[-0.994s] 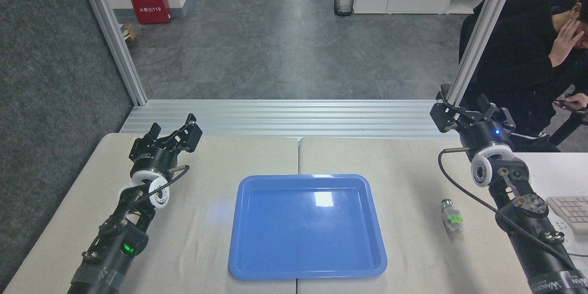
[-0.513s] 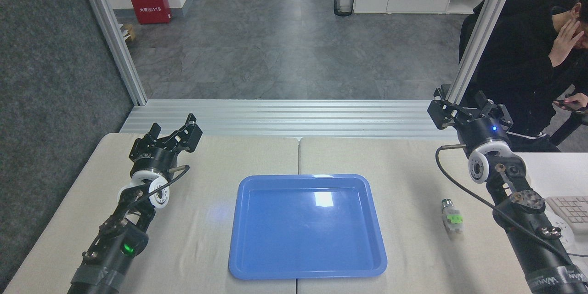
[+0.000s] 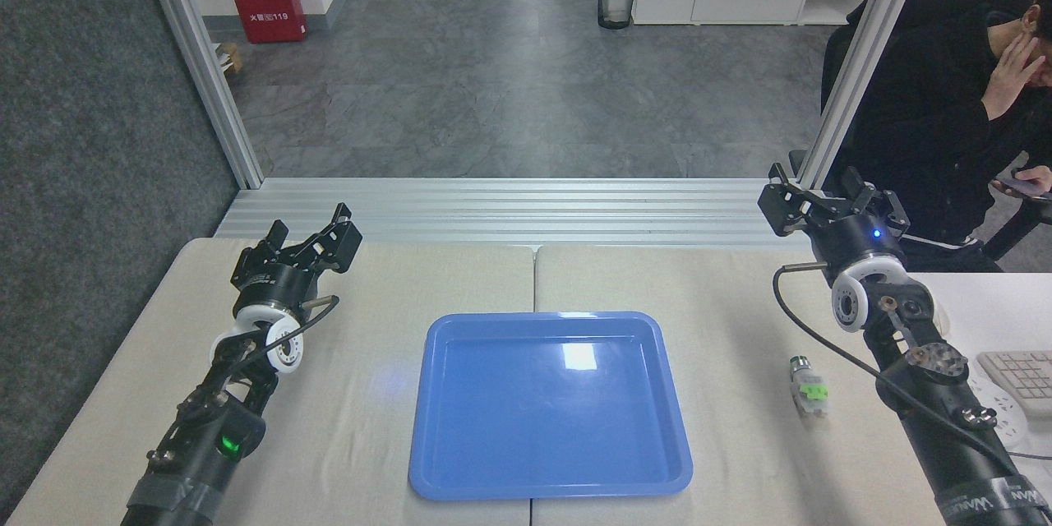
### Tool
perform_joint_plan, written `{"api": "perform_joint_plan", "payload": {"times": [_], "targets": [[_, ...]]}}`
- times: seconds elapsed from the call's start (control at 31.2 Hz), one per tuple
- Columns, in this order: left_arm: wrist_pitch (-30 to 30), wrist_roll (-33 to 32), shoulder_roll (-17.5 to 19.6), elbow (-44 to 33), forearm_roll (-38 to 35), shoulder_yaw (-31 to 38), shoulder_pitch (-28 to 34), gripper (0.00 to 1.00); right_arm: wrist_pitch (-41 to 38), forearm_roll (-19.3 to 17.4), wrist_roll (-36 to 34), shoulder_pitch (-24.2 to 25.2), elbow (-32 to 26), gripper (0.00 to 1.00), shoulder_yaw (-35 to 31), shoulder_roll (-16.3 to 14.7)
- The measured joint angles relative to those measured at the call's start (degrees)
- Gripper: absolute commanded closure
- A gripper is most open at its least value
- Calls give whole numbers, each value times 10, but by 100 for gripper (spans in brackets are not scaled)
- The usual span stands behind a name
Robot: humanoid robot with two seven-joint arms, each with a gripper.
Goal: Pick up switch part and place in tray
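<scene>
Head view shows you the switch part [image 3: 808, 388] lying on the worktop [image 3: 740, 304], right of the blue tray [image 3: 549, 407] and apart from it. Your right claw [image 3: 822, 201] hovers beyond the part, fingers spread and empty. Your left claw [image 3: 316, 238] sits released, far left of the tray.

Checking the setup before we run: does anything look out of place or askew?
Nothing stands out. The tray sits square and empty at the table's centre. The switch part lies on its side to the tray's right, apart from it, not yet picked up. Both end effectors hover clear, holding nothing.
</scene>
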Motion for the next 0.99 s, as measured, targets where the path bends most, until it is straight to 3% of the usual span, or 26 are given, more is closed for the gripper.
{"api": "perform_joint_plan", "payload": {"times": [0.58,0.99], "targets": [[0,0,0,0,0,0,0,0,0,0,0,15,-1,0,3,3],[0,0,0,0,0,0,0,0,12,2,0,125,-9,0,1,1]]}}
